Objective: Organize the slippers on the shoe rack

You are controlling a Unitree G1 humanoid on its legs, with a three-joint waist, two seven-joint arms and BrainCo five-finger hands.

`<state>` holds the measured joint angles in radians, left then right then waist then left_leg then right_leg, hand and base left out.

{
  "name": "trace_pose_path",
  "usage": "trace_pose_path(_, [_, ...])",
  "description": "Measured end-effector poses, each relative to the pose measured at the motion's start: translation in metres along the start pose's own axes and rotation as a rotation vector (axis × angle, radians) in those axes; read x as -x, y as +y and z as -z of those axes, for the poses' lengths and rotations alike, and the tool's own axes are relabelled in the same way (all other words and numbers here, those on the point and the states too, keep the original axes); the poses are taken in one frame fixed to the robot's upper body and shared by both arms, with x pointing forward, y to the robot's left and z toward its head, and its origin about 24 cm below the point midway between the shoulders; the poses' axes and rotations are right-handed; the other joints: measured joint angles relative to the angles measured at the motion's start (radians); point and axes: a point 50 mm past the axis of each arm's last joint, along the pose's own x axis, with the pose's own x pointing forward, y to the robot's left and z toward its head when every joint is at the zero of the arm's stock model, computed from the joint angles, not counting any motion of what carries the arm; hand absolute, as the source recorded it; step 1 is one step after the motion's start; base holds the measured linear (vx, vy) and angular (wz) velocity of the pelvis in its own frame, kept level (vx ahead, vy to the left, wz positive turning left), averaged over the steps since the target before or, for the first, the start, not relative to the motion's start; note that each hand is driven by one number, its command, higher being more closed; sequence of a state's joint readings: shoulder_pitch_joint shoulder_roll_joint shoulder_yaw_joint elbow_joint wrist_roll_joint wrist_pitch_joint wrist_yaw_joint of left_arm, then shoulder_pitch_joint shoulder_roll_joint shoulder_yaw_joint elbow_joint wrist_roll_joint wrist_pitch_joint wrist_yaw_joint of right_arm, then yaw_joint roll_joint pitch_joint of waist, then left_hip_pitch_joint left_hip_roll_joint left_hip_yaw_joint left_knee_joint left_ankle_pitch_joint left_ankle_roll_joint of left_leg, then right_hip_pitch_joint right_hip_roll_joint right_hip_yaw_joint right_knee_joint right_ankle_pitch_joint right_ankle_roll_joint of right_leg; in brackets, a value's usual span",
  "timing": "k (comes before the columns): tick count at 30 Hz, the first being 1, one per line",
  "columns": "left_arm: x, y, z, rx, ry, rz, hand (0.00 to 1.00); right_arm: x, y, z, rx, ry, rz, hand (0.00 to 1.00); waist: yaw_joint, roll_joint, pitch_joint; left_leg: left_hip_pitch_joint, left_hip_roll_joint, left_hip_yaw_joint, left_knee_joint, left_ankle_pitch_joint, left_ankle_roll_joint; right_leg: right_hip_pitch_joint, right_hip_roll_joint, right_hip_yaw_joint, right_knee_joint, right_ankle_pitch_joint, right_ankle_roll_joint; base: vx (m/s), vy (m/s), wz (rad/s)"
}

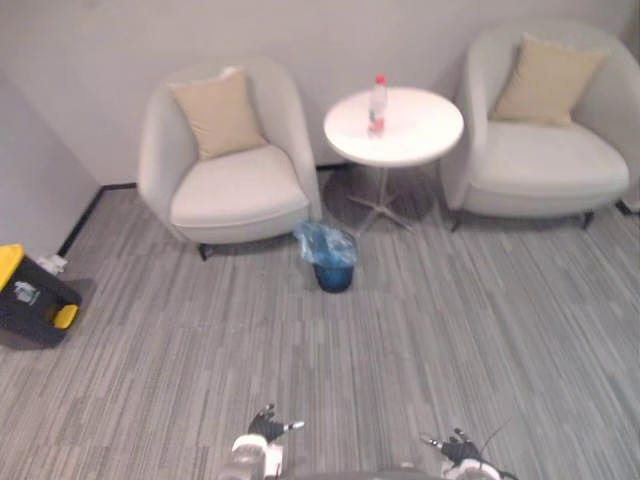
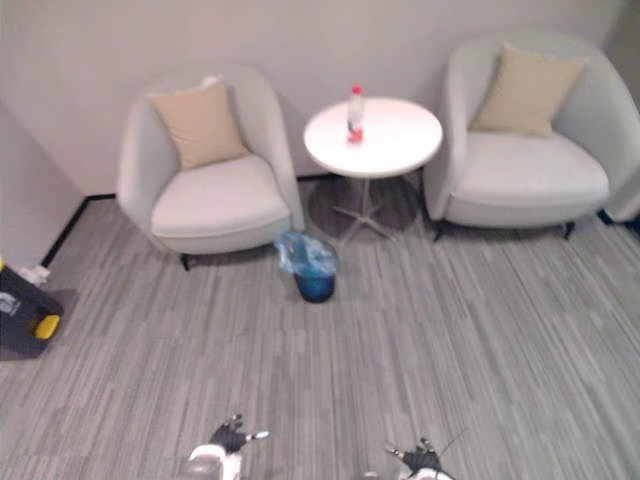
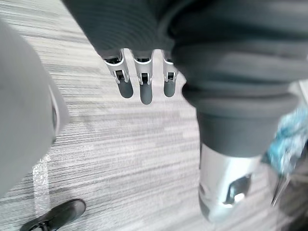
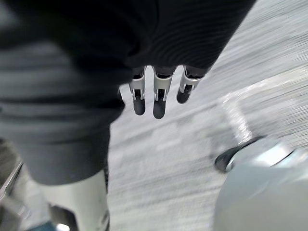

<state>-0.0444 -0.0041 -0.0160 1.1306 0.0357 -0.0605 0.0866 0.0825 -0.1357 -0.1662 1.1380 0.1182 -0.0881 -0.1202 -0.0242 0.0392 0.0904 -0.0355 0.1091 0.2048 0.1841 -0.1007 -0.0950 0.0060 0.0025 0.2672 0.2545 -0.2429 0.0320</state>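
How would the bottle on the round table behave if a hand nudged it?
The bottle stands upright, tall and narrow, so it would probably tip rather than slide. Once down, it would likely roll on the smooth table. It looks like light plastic.

Two robot hands (image 1: 268, 428) (image 1: 458, 448). Ahead of them: two pale armchairs (image 1: 240, 190) (image 1: 550, 160), two tan cushions (image 1: 218, 115) (image 1: 545, 80), one round white table (image 1: 410, 135), one red-capped bottle (image 1: 377, 105), one blue bin (image 1: 332, 262). Off to their left: one black-and-yellow box (image 1: 30, 300).
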Motion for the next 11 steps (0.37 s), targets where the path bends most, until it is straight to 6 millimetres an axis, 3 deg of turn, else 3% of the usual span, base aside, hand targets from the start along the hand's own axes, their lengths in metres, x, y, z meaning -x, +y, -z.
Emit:
trace_pose_path(5, [0.001, 0.019, 0.008, -0.072, 0.017, -0.036, 0.0, 0.005, 0.005, 0.02, -0.018, 0.061, -0.009, 0.0, -0.003, -0.053, -0.027, 0.043, -0.046, 0.019, -0.129, 0.039, 0.014, 0.003, -0.04, 0.01, -0.046, 0.003, 0.009, 0.11, 0.053, -0.09])
trace_pose_path(11, [0.002, 0.024, 0.012, -0.072, 0.025, -0.058, 0.0, 0.006, -0.003, 0.023, -0.024, 0.072, 0.01, 0.0, -0.004, -0.032, -0.03, 0.093, -0.056, -0.007, -0.182, 0.048, 0.016, 0.049, -0.046, -0.026, -0.072, 0.007, 0.003, 0.08, -0.008, 0.12])
